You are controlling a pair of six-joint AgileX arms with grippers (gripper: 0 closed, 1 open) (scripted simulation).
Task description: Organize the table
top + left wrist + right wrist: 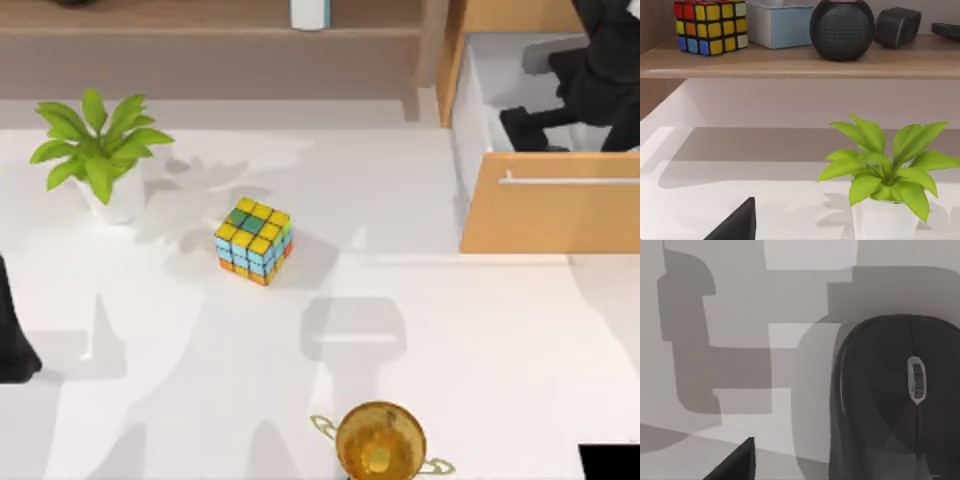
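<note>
White table [480, 330] carries cube [254, 241], potted plant [100, 150], trophy [380, 440]. Open drawer [480, 100] holds right hand [525, 125] above a mouse [900, 400]; grip state indeterminate.

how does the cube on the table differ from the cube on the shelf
The table cube has three squares per edge and sits on the white table, mostly yellow, green and light blue. The shelf cube also has three per edge and sits on the wooden shelf, showing red, orange and blue. Both are coloured puzzle cubes.
</note>
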